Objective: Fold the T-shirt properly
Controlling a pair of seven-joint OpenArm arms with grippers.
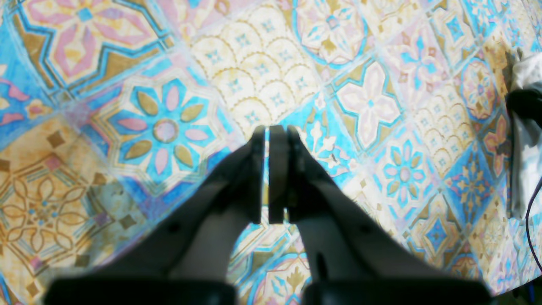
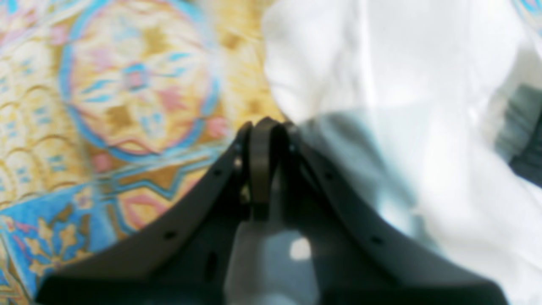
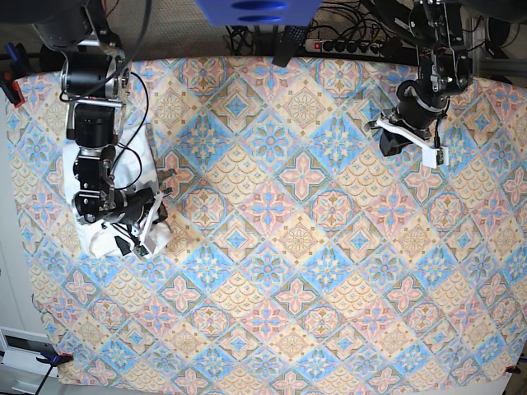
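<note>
The T-shirt [image 3: 140, 164] is a bunched white bundle at the table's left side, partly under the right arm. In the right wrist view the T-shirt [image 2: 402, 84] fills the right half, white and blurred, with part of a black print showing at the right edge. Its edge runs straight into the tips of my right gripper [image 2: 266, 125], which is shut on that cloth edge. In the base view the right gripper [image 3: 148, 222] sits at the bundle's lower right corner. My left gripper [image 1: 267, 129] is shut and holds nothing. It hangs over bare tablecloth at the far right [image 3: 391, 140], well away from the shirt.
A patterned blue, yellow and pink tablecloth [image 3: 288, 247] covers the whole table. A power strip and cables [image 3: 329, 45] lie along the back edge. A blue object [image 3: 255, 10] hangs above the back. Clamps hold the cloth at the left edge [image 3: 8, 82].
</note>
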